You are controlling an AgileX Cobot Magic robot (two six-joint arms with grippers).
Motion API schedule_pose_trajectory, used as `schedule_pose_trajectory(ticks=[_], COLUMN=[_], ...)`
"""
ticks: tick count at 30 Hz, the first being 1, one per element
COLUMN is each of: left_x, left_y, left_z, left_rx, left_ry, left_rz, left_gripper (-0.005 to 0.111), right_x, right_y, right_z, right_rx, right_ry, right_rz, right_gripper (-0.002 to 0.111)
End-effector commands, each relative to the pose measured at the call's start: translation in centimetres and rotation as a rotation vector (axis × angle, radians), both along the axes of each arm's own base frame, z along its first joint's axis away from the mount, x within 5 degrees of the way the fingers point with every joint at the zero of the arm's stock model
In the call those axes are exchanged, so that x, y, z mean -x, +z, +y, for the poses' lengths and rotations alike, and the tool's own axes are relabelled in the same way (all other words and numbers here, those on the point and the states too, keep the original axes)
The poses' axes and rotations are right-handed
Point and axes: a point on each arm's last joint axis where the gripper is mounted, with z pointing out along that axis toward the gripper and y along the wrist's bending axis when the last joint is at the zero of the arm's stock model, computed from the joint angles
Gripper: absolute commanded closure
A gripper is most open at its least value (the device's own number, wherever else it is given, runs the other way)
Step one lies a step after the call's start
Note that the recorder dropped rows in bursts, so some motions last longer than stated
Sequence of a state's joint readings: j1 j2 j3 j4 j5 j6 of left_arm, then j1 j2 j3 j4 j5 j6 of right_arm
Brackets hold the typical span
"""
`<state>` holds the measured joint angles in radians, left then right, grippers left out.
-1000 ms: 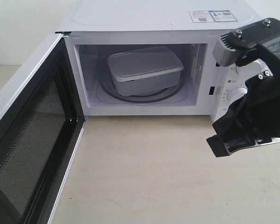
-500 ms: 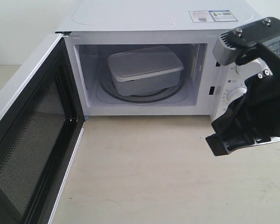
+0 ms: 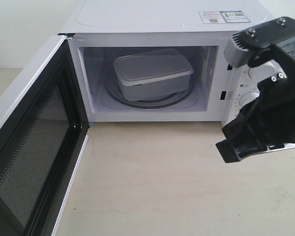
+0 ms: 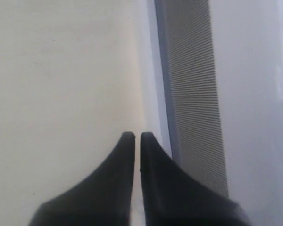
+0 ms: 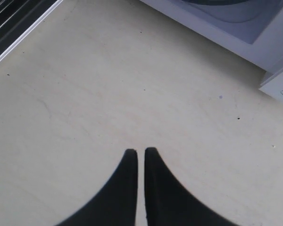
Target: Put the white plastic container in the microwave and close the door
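**A:** Where is the white plastic container [image 3: 152,73]?

**B:** Inside the microwave [image 3: 162,19]. It sits on the glass turntable [image 3: 147,101] with its lid on, turned a little askew to the cavity walls. Nothing of mine touches it.

**A:** And the door [image 3: 34,142]?

**B:** Swung wide open to the left of the cavity. Its black inner face and mesh window [image 3: 29,147] are turned toward the exterior camera.

**A:** How does your right gripper [image 5: 140,151] stand to the box?

**B:** Well apart from it. My right arm [image 3: 275,98] hangs outside the oven, in front of the control panel, and hides part of the knobs [image 3: 250,98]. The two fingers are pressed together with only a thin slit between them, and they hold nothing. They point down at the bare beige table [image 3: 162,182], and the oven's front lower edge runs across the far side of the wrist view. The container is up and to the left of that arm in the exterior view, deep in the cavity.

**A:** And the left one?

**B:** My left gripper [image 4: 133,135] is drawn together too, and empty. Its tips are close beside the door's outer face, next to the mesh window and its pale frame. I can't tell whether they touch it. The exterior view does not show this arm, so the open door lies between that gripper and the box.
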<state>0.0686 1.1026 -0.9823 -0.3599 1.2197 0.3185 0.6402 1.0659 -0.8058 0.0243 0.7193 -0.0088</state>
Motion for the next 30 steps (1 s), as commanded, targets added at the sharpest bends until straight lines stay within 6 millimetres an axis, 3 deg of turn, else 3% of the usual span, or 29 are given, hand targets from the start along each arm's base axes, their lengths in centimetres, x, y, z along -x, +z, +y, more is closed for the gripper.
schedule_pose_trajectory(ticks=[1,12,23,30], left_x=[0.1,1.0,1.5,1.2], left_y=[-0.6,-2.3,-1.4,-1.6], left_z=[-0.7,-3.2,-6.0,-6.1], left_rx=[0.064,0.168,0.338,0.352], left_ry=[-0.060,-0.174,-0.285,-0.293], left_rz=[0.001,0.059,0.031,0.040], left_gripper=[0.102,0.102,0.102,0.102], right_x=[0.0,0.0,0.0,1.4], right_y=[0.5,0.6,0.7,3.6], right_z=[-0.1,0.0,0.0,-1.5], right_rx=[-0.017,-0.022,-0.029,-0.136], right_ry=[-0.003,-0.004,-0.004,-0.030], right_rz=[-0.023,-0.024,-0.034,-0.204], right_gripper=[0.108,0.108,0.108,0.108])
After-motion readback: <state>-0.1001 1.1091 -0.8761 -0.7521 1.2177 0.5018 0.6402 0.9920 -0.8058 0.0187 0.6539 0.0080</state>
